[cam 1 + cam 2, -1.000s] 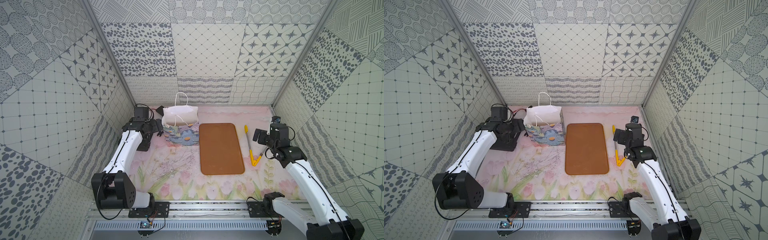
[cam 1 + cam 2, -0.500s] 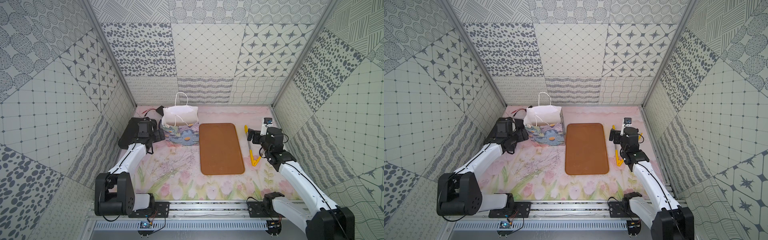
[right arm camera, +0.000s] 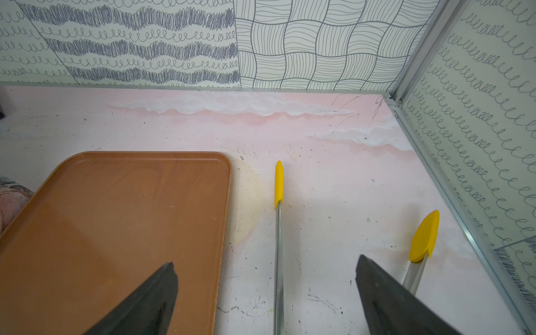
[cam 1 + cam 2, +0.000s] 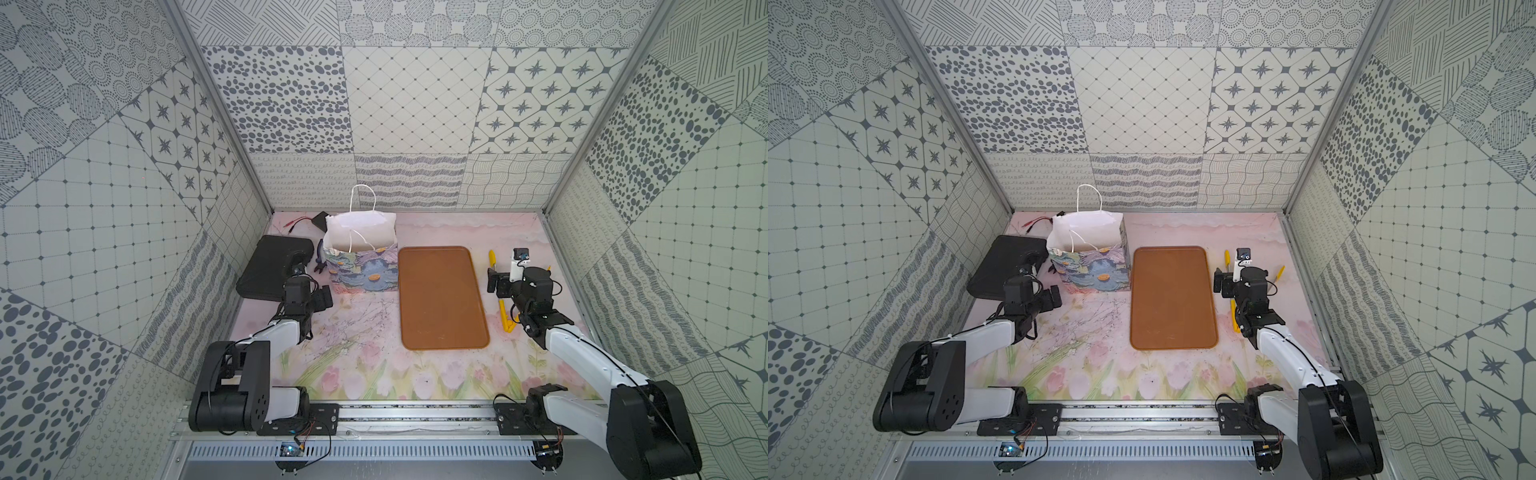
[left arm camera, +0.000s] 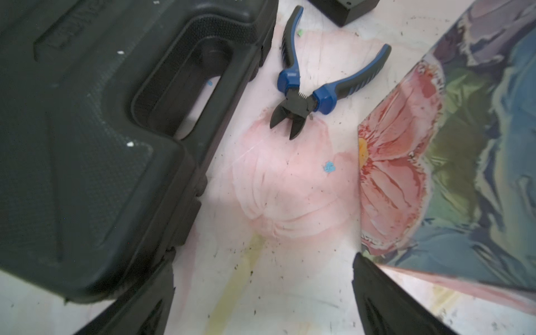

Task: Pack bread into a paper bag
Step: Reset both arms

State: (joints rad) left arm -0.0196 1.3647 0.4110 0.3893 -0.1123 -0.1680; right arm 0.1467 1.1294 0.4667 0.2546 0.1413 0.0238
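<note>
Paper bag (image 4: 359,245) upright, mouth open, back-left of the bench (image 4: 353,345); both sets of jaws spread wide, holding nothing.
Bag's right edge sits just beside the brown tray (image 4: 440,299), with a narrow strip between. On its left is a gap to the black case (image 4: 274,266), with blue-handled side cutters (image 5: 298,101) lying in it. Left gripper (image 5: 262,264) faces that gap, one finger by the case corner, one by the bag's bottom edge. Right gripper (image 3: 265,262) hangs over the tray's right edge and the yellow-tipped tongs (image 3: 278,232), one tong arm between its fingers, side wall (image 3: 478,145) near.
</note>
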